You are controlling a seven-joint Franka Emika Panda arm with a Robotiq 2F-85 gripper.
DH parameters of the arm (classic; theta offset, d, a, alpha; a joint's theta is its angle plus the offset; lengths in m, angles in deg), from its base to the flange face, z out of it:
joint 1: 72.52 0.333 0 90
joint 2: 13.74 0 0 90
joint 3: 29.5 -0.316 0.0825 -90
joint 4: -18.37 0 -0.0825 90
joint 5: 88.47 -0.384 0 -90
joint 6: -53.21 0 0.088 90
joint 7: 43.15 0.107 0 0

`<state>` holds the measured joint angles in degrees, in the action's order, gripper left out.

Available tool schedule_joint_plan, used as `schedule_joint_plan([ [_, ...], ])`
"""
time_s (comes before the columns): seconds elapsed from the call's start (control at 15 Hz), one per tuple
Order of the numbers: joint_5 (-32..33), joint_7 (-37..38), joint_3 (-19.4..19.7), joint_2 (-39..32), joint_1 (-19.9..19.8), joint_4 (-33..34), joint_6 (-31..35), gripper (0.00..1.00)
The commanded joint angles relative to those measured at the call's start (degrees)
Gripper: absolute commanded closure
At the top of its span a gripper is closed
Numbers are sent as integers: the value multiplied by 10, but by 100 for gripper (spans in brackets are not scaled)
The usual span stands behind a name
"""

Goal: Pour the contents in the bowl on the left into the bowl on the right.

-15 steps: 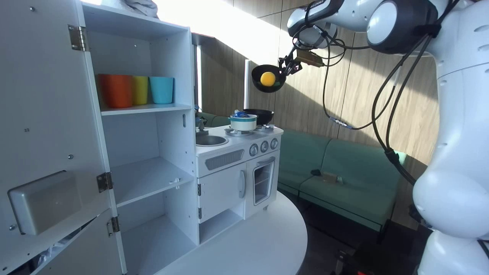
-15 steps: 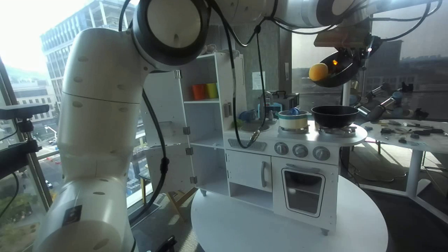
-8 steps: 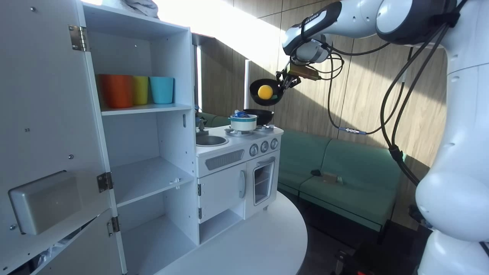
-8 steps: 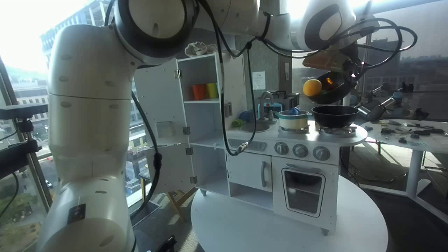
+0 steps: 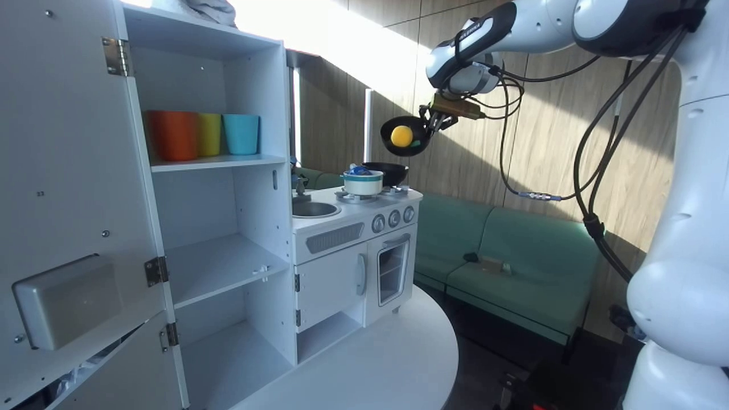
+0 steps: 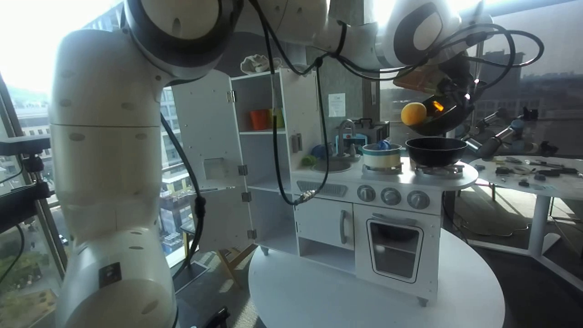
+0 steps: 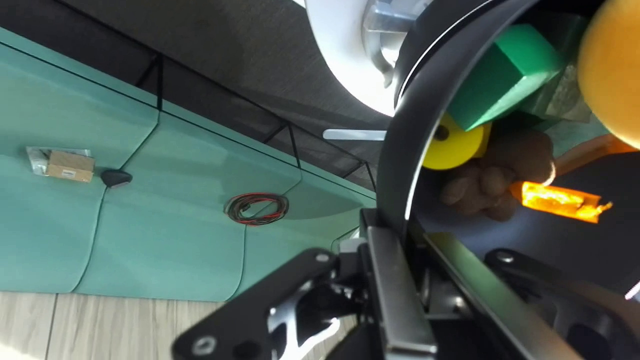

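A black bowl (image 5: pixel 420 148) hangs tilted above the stove, and it also shows in an exterior view (image 6: pixel 442 125). My gripper (image 7: pixel 407 227) is shut on its rim in the wrist view. Inside lie an orange ball (image 7: pixel 612 75), a green block (image 7: pixel 505 80), a yellow piece (image 7: pixel 452 147), a brown lumpy thing (image 7: pixel 500 175) and an orange piece (image 7: pixel 557 200). The ball sits at the bowl's lower rim (image 6: pixel 413 114). A second black bowl (image 6: pixel 436 154) stands upright on a burner, just below the held bowl; it also shows in an exterior view (image 5: pixel 394 174). Its inside is hidden.
A white pot (image 6: pixel 381 159) with a blue thing in it stands beside the lower bowl. A sink (image 5: pixel 314 210) and a tall open cabinet (image 5: pixel 283 102) with several cups are farther along. A green sofa (image 7: pixel 195 200) lies beyond the toy kitchen. Arm cables hang in loops.
The gripper and held bowl have come down closer to the lower bowl, then shifted slightly sideways. The contents stay in the held bowl. The lower bowl and pot have not moved.
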<state>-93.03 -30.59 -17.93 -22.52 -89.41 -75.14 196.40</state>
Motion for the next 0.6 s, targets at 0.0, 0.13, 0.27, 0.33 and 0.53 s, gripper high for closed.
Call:
schedule_joint_plan([
  [0.0,40,61,25,32,18,-26,26,86],
  [0.13,62,92,31,34,20,-23,24,87],
  [0.27,95,125,37,35,24,-16,14,87],
  [0.33,108,140,39,34,26,-11,11,87],
  [0.53,142,179,40,27,33,9,-2,87],
])
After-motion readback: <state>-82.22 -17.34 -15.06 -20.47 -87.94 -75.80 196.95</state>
